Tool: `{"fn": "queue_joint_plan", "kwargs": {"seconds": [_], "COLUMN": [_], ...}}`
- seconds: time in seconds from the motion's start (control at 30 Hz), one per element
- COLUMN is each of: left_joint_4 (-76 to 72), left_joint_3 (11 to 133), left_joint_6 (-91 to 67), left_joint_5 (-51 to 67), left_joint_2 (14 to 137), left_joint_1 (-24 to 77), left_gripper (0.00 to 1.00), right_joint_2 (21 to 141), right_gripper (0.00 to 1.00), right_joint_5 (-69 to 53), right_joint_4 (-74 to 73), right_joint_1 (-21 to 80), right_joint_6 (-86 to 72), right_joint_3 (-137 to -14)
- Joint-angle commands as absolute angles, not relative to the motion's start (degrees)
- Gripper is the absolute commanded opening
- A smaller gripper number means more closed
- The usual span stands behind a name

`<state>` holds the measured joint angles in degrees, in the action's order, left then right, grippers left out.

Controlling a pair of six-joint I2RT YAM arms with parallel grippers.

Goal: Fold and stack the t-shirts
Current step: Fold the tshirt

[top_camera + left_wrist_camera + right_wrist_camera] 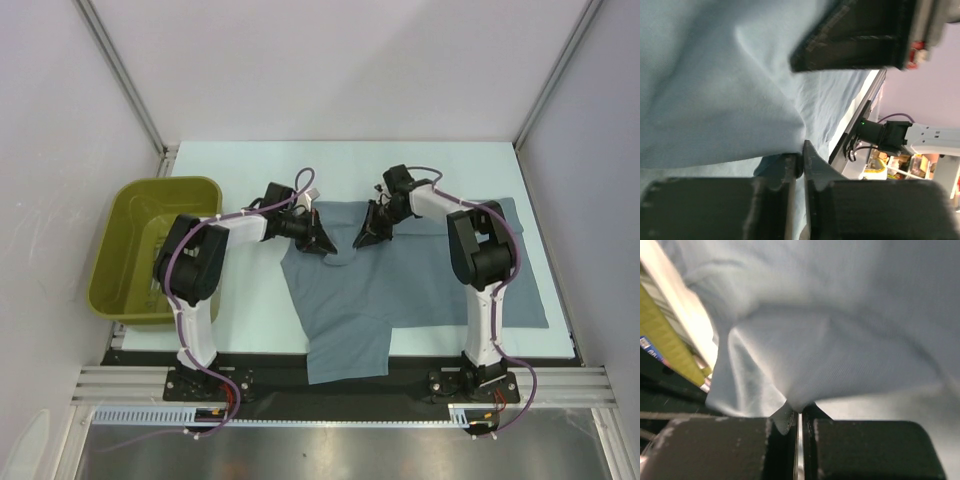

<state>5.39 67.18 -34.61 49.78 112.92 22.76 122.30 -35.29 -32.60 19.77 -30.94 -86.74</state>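
A slate blue-grey t-shirt (400,280) lies spread on the table, one part hanging over the near edge. My left gripper (322,243) is shut on a fold of the shirt, in from its far edge; in the left wrist view (802,162) the cloth (715,100) is pinched between the fingertips. My right gripper (365,240) is shut on the cloth just to the right of it; in the right wrist view (800,412) a fold of the cloth (840,340) is clamped between the jaws. The two grippers are close together, with the cloth lifted slightly between them.
An olive basket (125,250) stands at the left of the table, beside the left arm. Another olive thing shows in the right wrist view (665,335). Metal rails run along the near edge (340,385). White walls enclose the table.
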Motion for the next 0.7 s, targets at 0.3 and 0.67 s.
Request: {"fn": "queue_joint_plan", "kwargs": {"seconds": [0.3,0.67], "left_joint_4": [0.3,-23.1], "left_joint_3": [60.7,72.5], "left_joint_6": [-42.1,-60.1], "left_joint_5": [56.0,59.0], "left_joint_2": [104.8,118.6], "left_joint_1": [18.7,14.1], "left_gripper": [0.01,0.02], "right_joint_2": [118.0,113.7], "right_gripper": [0.15,0.45], "right_joint_5": [-44.6,-44.9], "right_joint_4": [-53.9,-21.5], "right_joint_1": [21.7,16.2], "right_joint_6": [-35.4,-50.7], "right_joint_3": [-97.3,-84.7]}}
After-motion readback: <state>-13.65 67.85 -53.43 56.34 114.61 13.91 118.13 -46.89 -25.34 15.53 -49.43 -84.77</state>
